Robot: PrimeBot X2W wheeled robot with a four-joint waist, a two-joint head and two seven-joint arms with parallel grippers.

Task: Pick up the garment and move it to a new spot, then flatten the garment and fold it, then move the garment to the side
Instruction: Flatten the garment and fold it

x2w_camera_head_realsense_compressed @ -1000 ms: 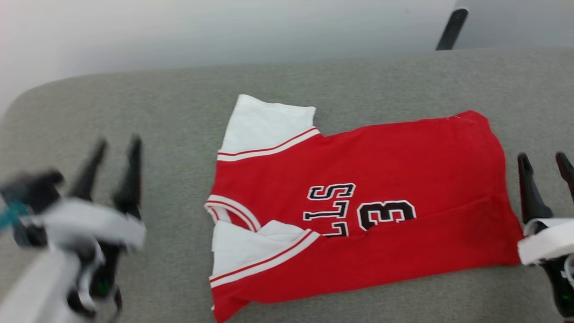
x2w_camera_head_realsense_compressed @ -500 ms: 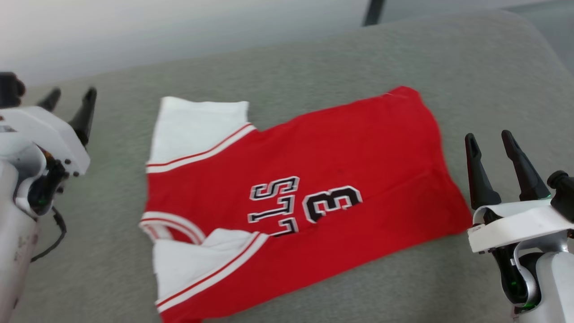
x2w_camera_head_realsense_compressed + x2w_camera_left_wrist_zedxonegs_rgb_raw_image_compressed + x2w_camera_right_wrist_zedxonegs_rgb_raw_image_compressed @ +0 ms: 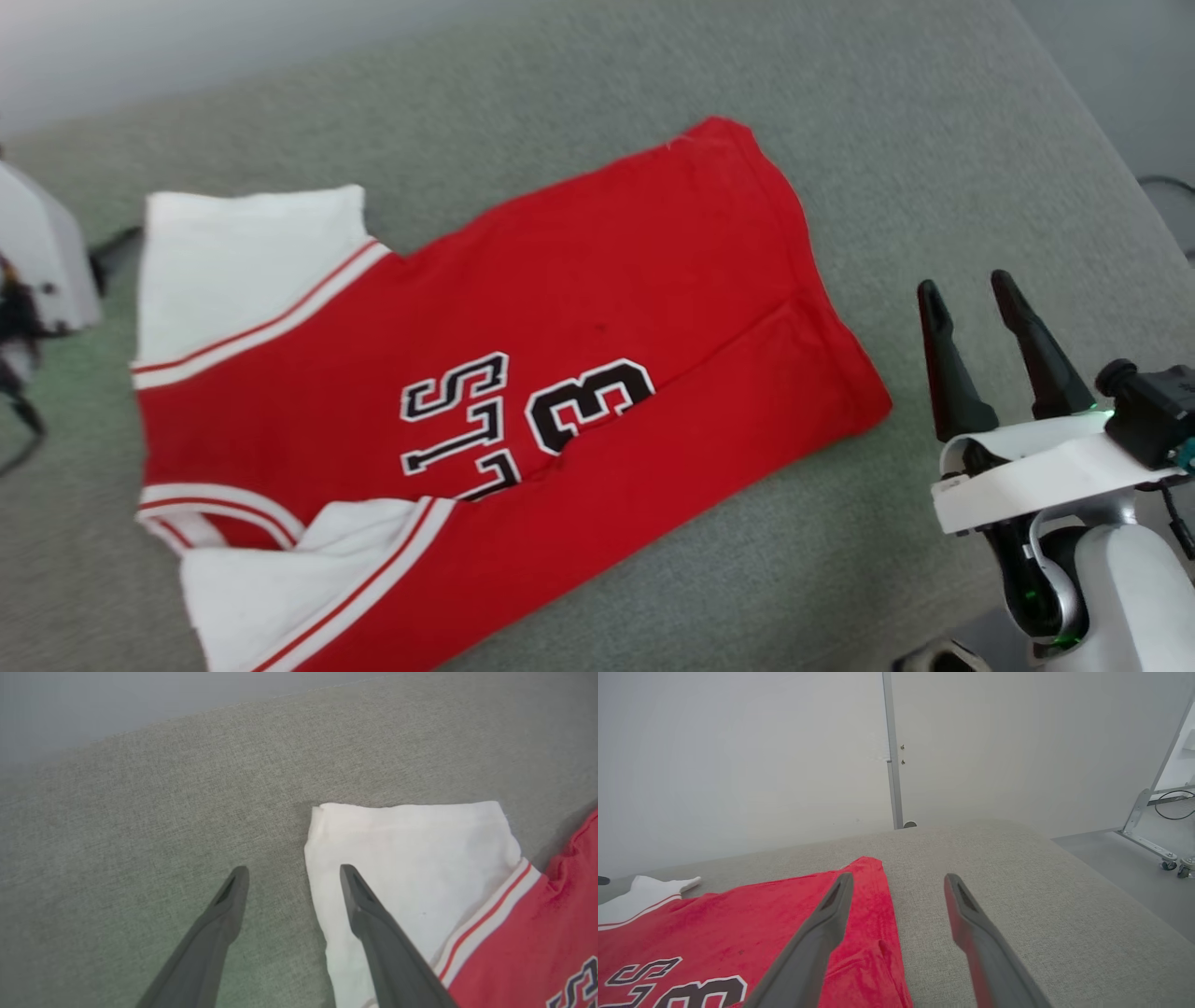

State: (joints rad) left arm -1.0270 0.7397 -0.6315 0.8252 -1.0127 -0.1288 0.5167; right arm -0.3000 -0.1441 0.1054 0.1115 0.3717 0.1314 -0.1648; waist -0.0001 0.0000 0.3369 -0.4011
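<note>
A: Red and white, soft and floppy: the garment point(image 3: 485, 308), lying flat across the middle of the head view on the grey cushion point(image 3: 840, 112). Where to start?

B: Nearest first. At the lower right of the head view, the right gripper point(image 3: 964, 283): fingers wide apart, nothing held, just beside the red bottom hem point(image 3: 845, 373).

A: And at the lower left?

B: The near white sleeve point(image 3: 261, 579), tucked in over the red. Next to it, a long red flap folded up along the near side, hiding part of the black letters point(image 3: 457, 411). Looks like one fold made, with more to do.

A: So what next?

B: Most likely the far side. Pinch both ends together. Lift only a little. Bring the edge over slowly and keep it straight. Mind the near fold, or risk it flopping open.

A: And the left gripper point(image 3: 293, 869)?

B: In the middle of the left wrist view, spread open too, and empty. One finger over the far white sleeve point(image 3: 411, 858), the other over bare cushion. Touching or just above, hard to tell. Good spot to nip that sleeve edge.

A: Anything farther back?

B: Just a grey pole point(image 3: 894, 793) by the pale wall point(image 3: 738, 765), top middle of the right wrist view. Well apart, no bother.
</note>
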